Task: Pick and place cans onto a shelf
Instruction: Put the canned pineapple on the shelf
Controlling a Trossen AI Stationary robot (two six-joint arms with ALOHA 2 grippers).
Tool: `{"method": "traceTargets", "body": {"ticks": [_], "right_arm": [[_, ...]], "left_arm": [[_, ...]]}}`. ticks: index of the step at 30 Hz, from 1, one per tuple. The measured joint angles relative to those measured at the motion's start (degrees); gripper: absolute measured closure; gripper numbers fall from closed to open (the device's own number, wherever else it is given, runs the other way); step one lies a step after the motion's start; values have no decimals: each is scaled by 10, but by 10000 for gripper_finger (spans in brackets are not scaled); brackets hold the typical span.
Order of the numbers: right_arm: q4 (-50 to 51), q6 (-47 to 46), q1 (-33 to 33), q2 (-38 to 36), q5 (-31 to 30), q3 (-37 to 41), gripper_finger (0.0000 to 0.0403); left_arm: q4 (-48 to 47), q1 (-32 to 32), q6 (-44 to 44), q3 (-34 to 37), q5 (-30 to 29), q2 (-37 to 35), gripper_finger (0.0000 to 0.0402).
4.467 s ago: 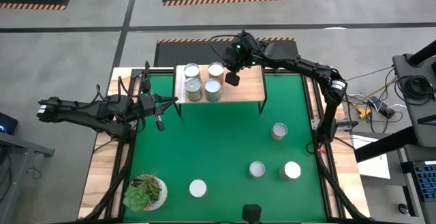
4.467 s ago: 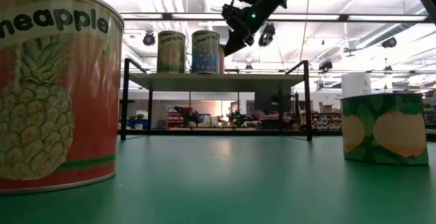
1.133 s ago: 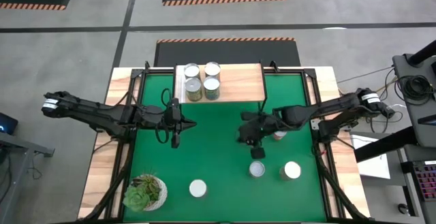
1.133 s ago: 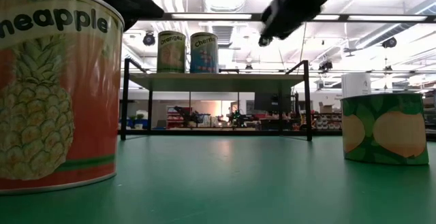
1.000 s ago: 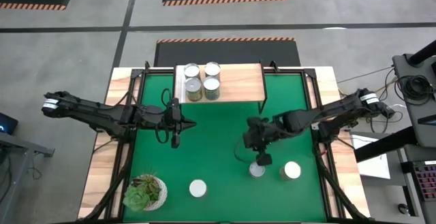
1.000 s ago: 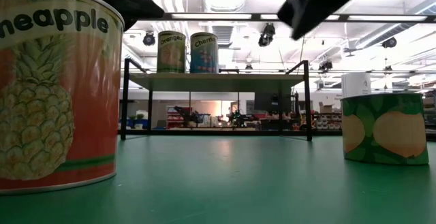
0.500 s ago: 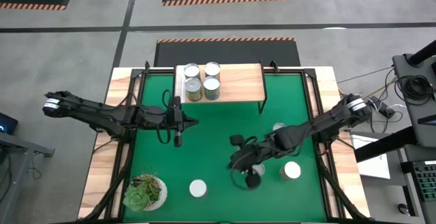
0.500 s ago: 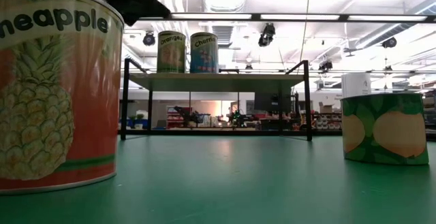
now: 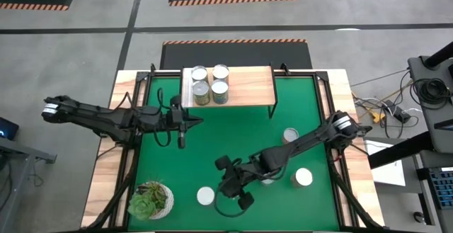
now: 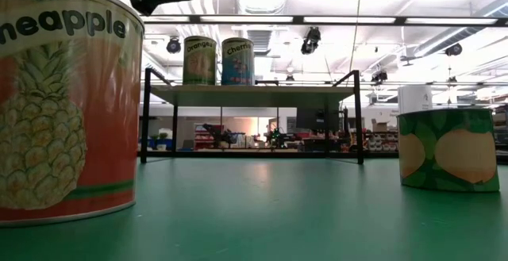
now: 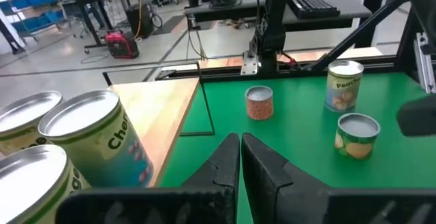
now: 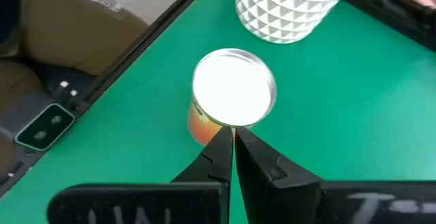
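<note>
My right tool [image 9: 241, 199] is shut tight and holds nothing, just beside a can [image 9: 205, 195] on the green worktop [image 9: 212, 141]. My left tool [image 9: 181, 142], shut too, waits near the shelf [image 9: 248, 86], where four cans [image 9: 209, 83] stand.

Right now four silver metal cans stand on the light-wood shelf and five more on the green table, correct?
Not quite: the high view shows four silver metal cans on the light-wood shelf, but only four on the green table, one largely hidden under the right arm.
</note>
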State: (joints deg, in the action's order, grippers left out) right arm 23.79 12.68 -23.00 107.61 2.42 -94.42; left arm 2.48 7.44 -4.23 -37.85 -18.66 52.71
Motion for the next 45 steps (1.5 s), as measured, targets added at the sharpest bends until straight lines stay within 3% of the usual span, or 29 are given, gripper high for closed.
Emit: {"method": "traceTargets", "body": {"ticks": [10,20,26,33,45], "right_arm": [[-3,-4,0,44,25,-43,384],[24,62,-4,119,42,-111,260],[74,96,1,151,58,-170,238],[92,115,14,174,84,-188,272],[85,136,28,186,97,-189,390]], "left_arm": [[4,0,-15,0,-5,-6,402],[-26,0,-4,-5,-5,-9,402],[-26,0,-3,-6,-5,-6,402],[-27,0,3,-6,-5,-6,402],[-26,0,3,-6,-4,-5,402]]}}
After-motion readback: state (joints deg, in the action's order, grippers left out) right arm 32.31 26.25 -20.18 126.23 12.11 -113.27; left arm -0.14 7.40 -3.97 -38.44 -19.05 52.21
